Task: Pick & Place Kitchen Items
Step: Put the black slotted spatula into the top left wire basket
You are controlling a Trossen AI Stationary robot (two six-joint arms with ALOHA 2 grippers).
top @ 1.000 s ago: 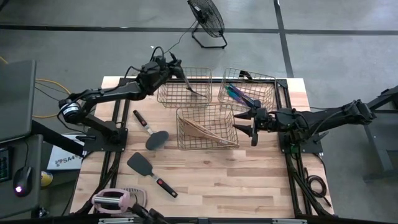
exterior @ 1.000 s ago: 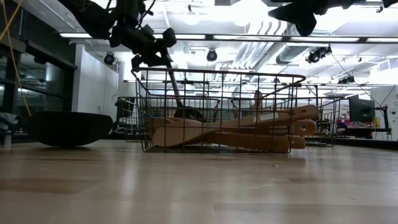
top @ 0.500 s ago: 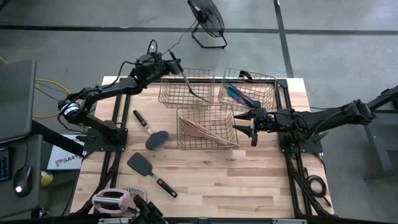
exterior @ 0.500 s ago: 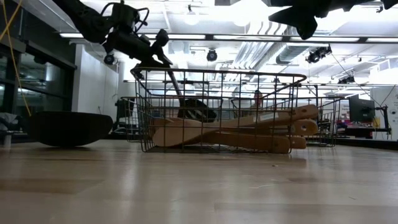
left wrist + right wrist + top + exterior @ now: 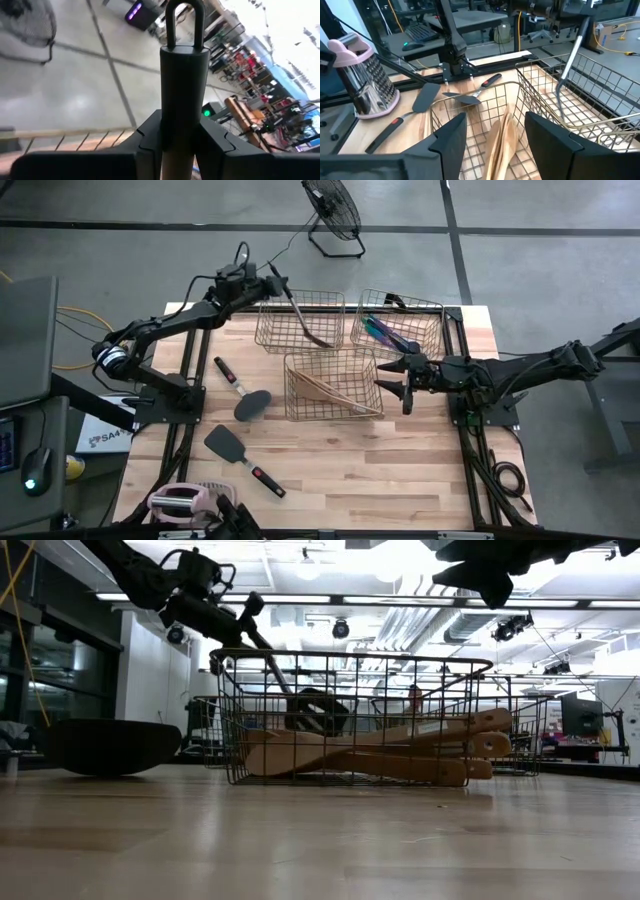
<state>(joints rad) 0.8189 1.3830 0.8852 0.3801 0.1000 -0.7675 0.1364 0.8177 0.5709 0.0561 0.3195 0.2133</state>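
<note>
Black spoon (image 5: 304, 317) hangs tilted, its handle top clamped in the left end effector (image 5: 272, 275), its bowl down inside the far-left basket (image 5: 268, 338). That arm reaches high over the worktop's (image 5: 400, 470) far edge. Wooden spoons (image 5: 335, 392) lie in the near basket (image 5: 292, 412); purple-teal pieces (image 5: 378, 329) sit in the far-right basket (image 5: 438, 311). The right end effector (image 5: 393, 384) hovers beside the near basket, fingers partly open, holding nothing. Writing on the white box at left is partly legible.

wooden spoons (image 5: 330, 392) in front basket (image 5: 291, 364) | two spatulas (image 5: 240, 397) left, on table (image 5: 380, 470)
</note>
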